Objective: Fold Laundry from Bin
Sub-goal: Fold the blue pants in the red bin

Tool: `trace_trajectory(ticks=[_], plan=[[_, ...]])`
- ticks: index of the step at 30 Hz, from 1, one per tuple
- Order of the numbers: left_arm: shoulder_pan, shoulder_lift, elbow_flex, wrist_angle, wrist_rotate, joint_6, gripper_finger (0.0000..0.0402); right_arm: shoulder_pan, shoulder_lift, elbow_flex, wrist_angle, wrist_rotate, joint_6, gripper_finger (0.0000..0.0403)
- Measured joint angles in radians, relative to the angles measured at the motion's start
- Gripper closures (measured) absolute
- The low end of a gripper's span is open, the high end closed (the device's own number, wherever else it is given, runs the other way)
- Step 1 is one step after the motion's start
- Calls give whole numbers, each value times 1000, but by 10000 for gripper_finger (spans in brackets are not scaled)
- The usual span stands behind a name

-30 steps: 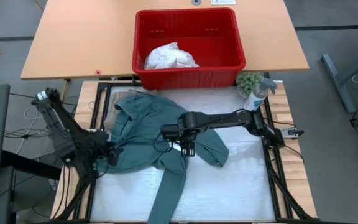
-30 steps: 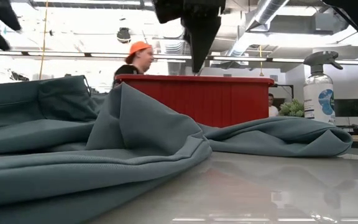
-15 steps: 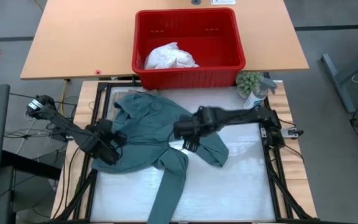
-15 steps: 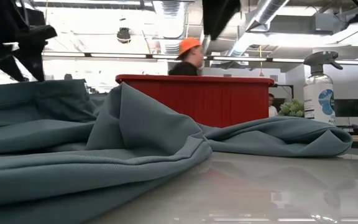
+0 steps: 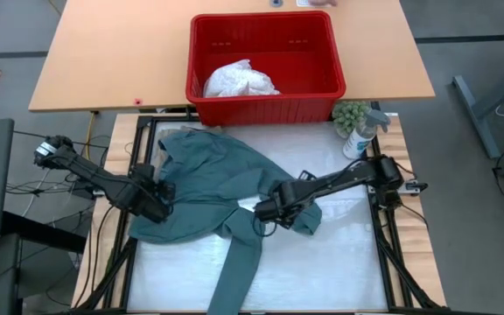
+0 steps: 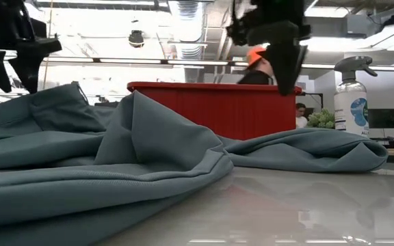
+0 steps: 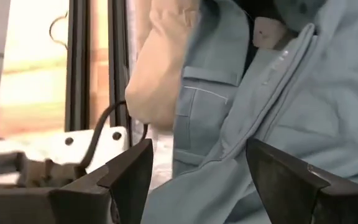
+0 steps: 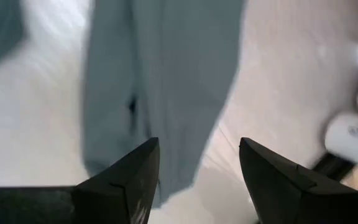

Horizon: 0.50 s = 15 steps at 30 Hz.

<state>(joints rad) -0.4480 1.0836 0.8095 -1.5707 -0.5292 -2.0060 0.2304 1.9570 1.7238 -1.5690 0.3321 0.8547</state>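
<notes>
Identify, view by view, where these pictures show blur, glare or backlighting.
Low view: bright ceiling lights backlight the right gripper into a silhouette; the glossy tabletop mirrors the spray bottle. Right wrist view: the teal garment is blurred. Left wrist view: the pale wooden table edge glares.

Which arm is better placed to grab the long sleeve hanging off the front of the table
Right, probably. The right gripper, fingers open, hovers over the teal garment's other sleeve, toward its cuff end. The left gripper, also open, sits at the garment's opposite edge.
</notes>
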Motion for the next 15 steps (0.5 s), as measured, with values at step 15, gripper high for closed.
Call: trace_trajectory(ticks=[15], plan=[[38, 0, 15, 462, -159, 97, 156, 169, -248, -375, 233, -54, 192, 159]])
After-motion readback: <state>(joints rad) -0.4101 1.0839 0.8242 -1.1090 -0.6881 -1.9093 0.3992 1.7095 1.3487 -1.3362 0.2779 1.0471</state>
